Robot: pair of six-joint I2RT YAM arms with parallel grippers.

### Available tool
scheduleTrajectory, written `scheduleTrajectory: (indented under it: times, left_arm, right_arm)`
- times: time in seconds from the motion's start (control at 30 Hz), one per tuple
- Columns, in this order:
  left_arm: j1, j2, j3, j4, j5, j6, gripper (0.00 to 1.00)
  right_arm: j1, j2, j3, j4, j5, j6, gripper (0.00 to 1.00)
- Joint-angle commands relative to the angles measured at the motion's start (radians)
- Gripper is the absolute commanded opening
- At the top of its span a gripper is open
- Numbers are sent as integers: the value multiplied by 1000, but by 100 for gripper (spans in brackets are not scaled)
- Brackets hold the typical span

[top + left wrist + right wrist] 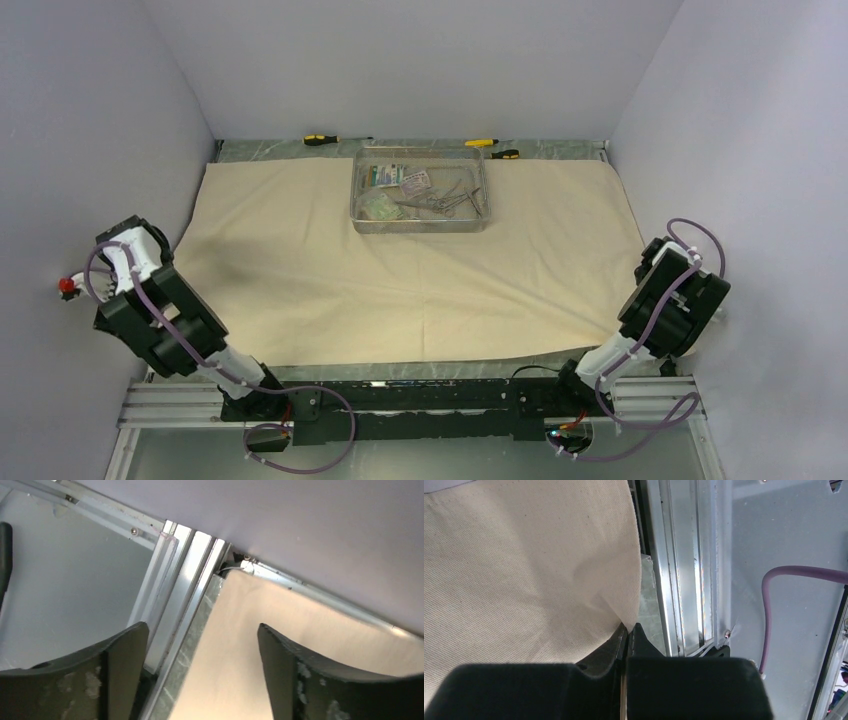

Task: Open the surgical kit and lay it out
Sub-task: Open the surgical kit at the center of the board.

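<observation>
Cloth (300,280) spread flat; tray (420,226) with instruments (440,200), packets (395,178) at far centre. Left gripper (202,630) open, empty, above near-left corner; right gripper (628,630) closed on near-right corner. Unwrapping judged done; contents to be laid out next.

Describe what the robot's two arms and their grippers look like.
Both the left arm and the right arm are blocky black housings joined by white links, with thin purple cables looping along them. The left gripper has two broad, curved black fingers with scuffed whitish patches. The right gripper has tapered black fingertips ahead of a boxy black body.
</observation>
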Motion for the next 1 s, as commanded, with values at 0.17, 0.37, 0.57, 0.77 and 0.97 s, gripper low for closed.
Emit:
scheduleTrajectory:
  times: [0.17, 0.37, 0.57, 0.77, 0.97]
  left_arm:
    - [-4, -266, -187, 258, 235, 261, 90]
    - [-1, -273, -280, 346, 342, 255, 86]
    - [5, -235, -321, 381, 394, 242, 85]
    - [28, -260, -403, 506, 506, 299, 88]
    - [62, -254, -449, 546, 589, 292, 87]
  right_arm:
    - [-21, 11, 38, -5, 71, 17, 0]
    - [-21, 19, 30, 12, 51, 3, 0]
    - [-22, 25, 13, 40, 23, -16, 0]
    - [-22, 25, 13, 70, -26, -43, 0]
    - [-21, -54, -29, 172, -140, -116, 0]
